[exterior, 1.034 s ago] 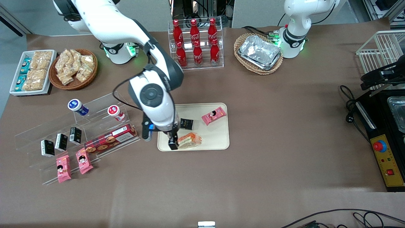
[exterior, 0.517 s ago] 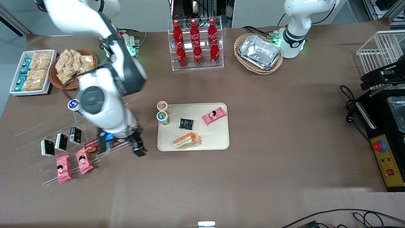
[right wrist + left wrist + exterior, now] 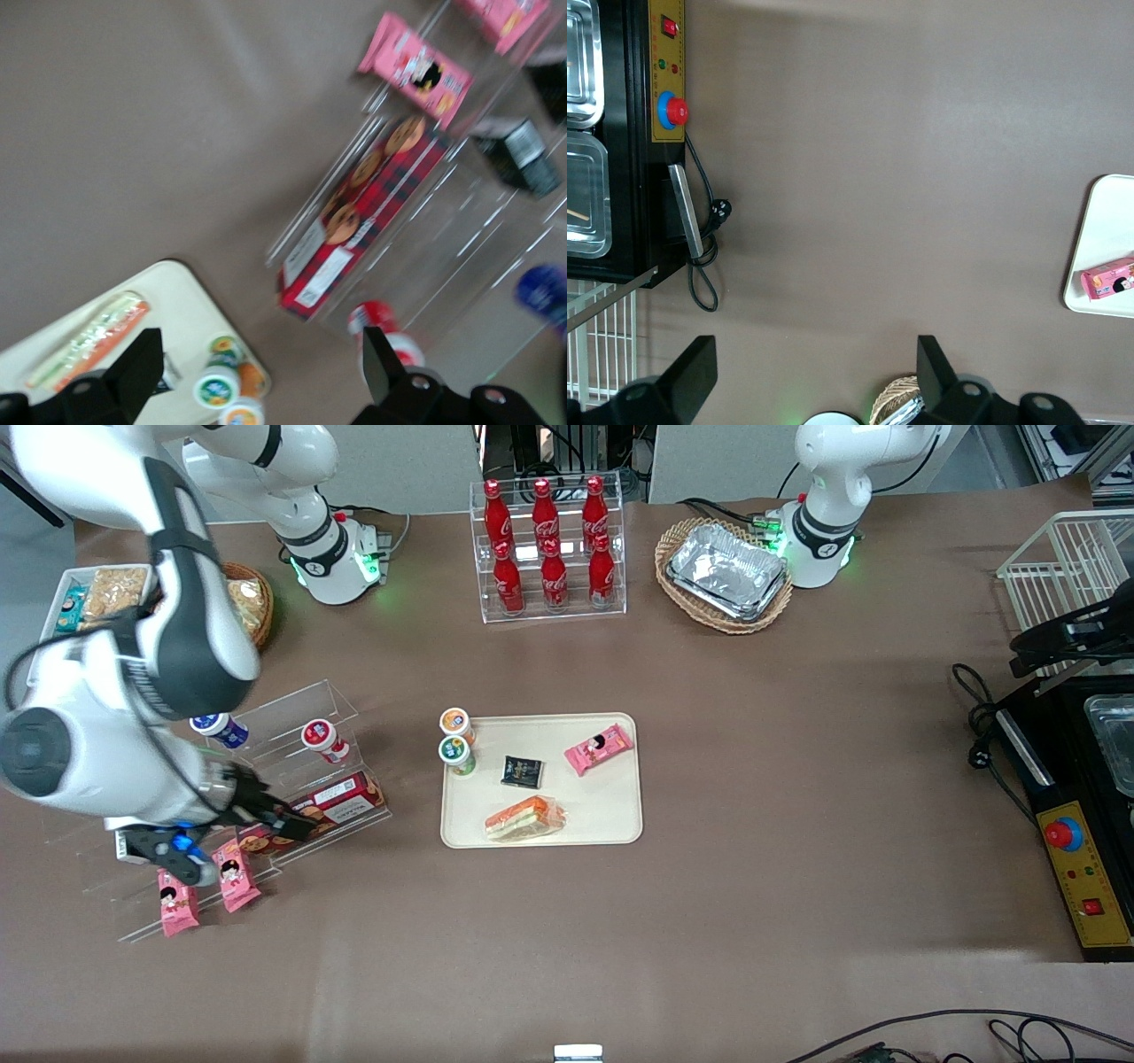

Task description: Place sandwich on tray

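Since a second ago the gripper point(image 3: 288, 824) has left the tray point(image 3: 611, 815) and swung well away toward the working arm's end of the table; it now hangs over the clear rack point(image 3: 292, 717), high above the red box point(image 3: 328, 806). In the right wrist view its fingers point(image 3: 137, 367) stand wide apart with nothing between them. The sandwich point(image 3: 524, 817) lies flat on the tray, at about seven o'clock from the tray's middle, near the rim closest to the front camera, clear of the black packet point(image 3: 522, 771) and the pink packet point(image 3: 599, 748). By the look of it the placing is done. The sandwich is probably light and soft, its plastic wrap slippery; a gentle pinch across the bread faces near the thick edge should hold it without crushing.
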Controlling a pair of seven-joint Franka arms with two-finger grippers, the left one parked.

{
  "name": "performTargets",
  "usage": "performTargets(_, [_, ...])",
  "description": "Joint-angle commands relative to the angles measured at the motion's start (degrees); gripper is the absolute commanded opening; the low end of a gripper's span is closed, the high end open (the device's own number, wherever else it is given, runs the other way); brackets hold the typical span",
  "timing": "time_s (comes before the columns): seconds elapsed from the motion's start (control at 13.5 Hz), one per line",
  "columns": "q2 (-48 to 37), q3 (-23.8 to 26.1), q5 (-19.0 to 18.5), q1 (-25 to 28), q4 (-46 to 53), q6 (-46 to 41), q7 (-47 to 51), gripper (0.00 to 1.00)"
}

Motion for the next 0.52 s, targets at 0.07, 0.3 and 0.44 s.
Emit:
performTargets(0.07, [-4.8,-1.7,0.3,-6.5,-1.5,-0.7,-24.1,1.00])
performTargets(0.3, [-11.6,-5.6,-0.2,-6.4,-9.1,6.8,-37.8,1.00])
performTargets(0.44, [-16.2,-6.3,-0.2,-6.2,-13.8,9.1,-41.1,1.00])
